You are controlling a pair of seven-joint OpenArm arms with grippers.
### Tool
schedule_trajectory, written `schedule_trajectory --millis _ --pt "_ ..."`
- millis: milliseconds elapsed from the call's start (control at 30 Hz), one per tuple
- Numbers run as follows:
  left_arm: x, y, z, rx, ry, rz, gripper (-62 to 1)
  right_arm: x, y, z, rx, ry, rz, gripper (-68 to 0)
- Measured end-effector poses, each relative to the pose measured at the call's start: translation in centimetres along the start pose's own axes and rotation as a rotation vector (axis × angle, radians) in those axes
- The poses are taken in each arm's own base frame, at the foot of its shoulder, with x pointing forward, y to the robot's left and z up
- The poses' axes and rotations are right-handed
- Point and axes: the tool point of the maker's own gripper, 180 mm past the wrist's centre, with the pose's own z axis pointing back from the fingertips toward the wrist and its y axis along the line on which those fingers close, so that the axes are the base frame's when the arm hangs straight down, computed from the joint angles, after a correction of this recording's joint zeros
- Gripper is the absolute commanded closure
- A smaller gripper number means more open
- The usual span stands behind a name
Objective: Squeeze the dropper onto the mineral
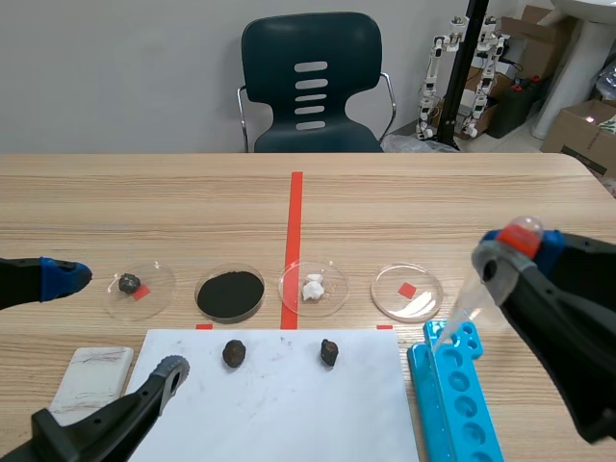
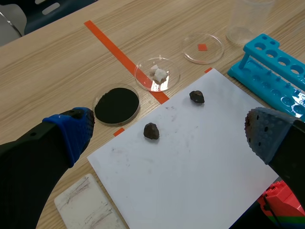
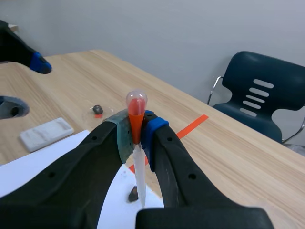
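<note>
My right gripper (image 1: 510,252) is shut on a clear dropper (image 1: 525,234) with an orange-red neck, held tilted over the blue rack (image 1: 462,395). In the right wrist view the dropper (image 3: 136,112) stands pinched between the pads of that gripper (image 3: 136,136), bulb up. Two dark minerals (image 1: 234,352) (image 1: 329,351) lie on the white paper (image 1: 279,414). My left gripper (image 1: 114,325) is open at the table's left. In its wrist view the gripper (image 2: 169,138) hangs over the paper, with the minerals (image 2: 151,130) (image 2: 197,97) ahead.
A row of petri dishes holds a small dark stone (image 1: 130,283), black powder (image 1: 230,293), a white lump (image 1: 313,288) and nothing but a red mark (image 1: 407,291). A white tile (image 1: 91,375) lies at the front left. A dark chair (image 1: 313,87) stands behind the table.
</note>
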Motion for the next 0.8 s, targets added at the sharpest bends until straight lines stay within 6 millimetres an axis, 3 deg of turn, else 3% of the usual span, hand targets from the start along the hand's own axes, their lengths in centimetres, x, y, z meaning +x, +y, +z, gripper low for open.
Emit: schedule_trajectory --millis 367,800 --pt "0.0 0.0 0.0 0.000 0.000 0.000 -62.3 -1.3 0.1 3.8 -0.044 0.132 -0.068 -1.1" --pt "0.0 0.0 0.0 0.000 0.000 0.000 -62.3 -1.8 0.1 4.1 -0.035 0.166 -0.046 -1.1"
